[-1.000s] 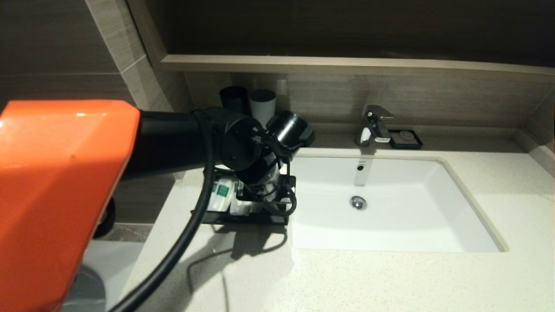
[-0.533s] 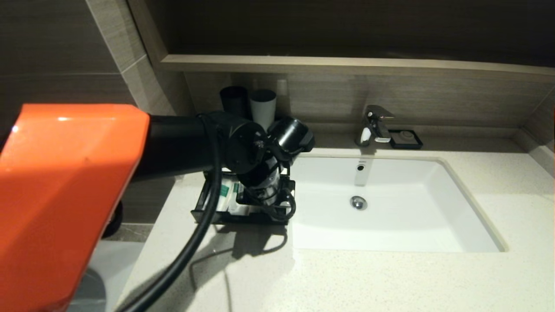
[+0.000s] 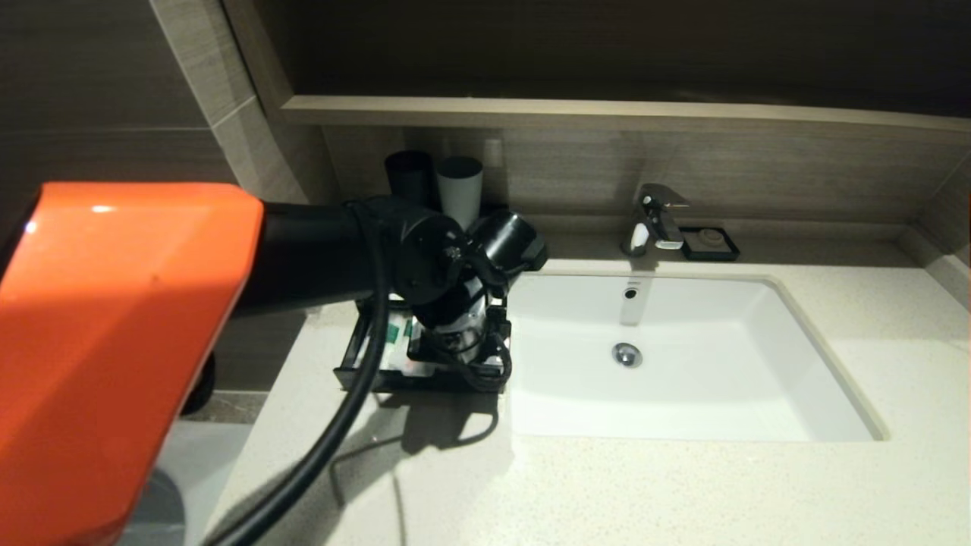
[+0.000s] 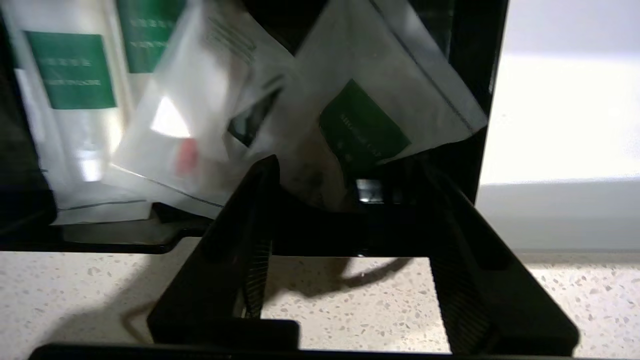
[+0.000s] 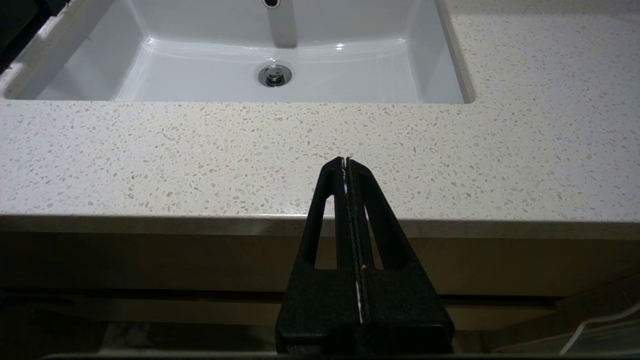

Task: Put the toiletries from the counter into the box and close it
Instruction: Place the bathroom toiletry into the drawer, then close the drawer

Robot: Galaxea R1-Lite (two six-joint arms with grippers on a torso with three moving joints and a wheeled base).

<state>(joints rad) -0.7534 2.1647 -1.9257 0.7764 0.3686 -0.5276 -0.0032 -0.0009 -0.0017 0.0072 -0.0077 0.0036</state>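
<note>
The box stands on the counter left of the sink, with its black drawer pulled out toward me. The toiletries lie inside the drawer: a long toothbrush pack with a green label, a small plain sachet and a squarish green-labelled sachet. My left gripper hangs over the drawer's front right part. In the left wrist view it is open and empty, its fingers straddling the drawer's front wall. My right gripper is shut and empty, parked above the counter's front edge.
The white sink lies just right of the box, with a chrome faucet and a small black soap dish behind it. A black cup and a grey cup stand behind the box, against the wall.
My left arm has shifted a little to the right and my left gripper has settled slightly lower over the drawer. The drawer and the right arm have not visibly moved.
</note>
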